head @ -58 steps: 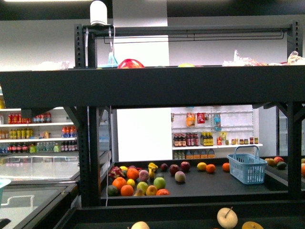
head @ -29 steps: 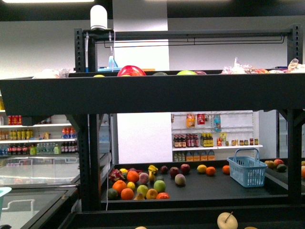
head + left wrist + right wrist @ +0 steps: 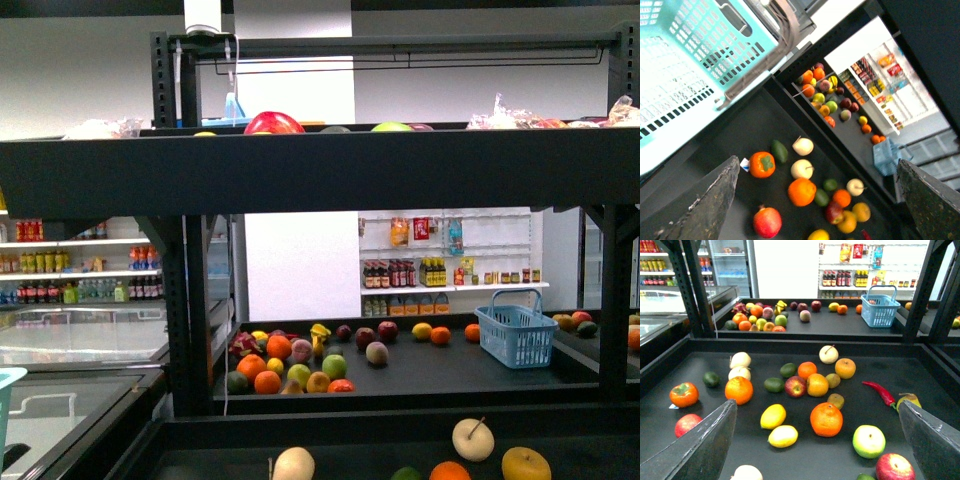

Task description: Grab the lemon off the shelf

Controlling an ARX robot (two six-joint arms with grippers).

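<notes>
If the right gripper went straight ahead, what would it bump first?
Probably the big orange, lying on the shelf midway between the open jaws of the right gripper. The lemons sit to one side. Depth is hard to judge.

Blue basket; teal basket; red chili — persimmon well apart.

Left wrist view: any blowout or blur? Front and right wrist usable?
Left wrist view: teal basket partly blown out to white, edges soft. Front view: backlit, the shelf's upper tier reads as a dark band against the bright wall. Right wrist view: evenly lit, lemon sharp, no glare.
</notes>
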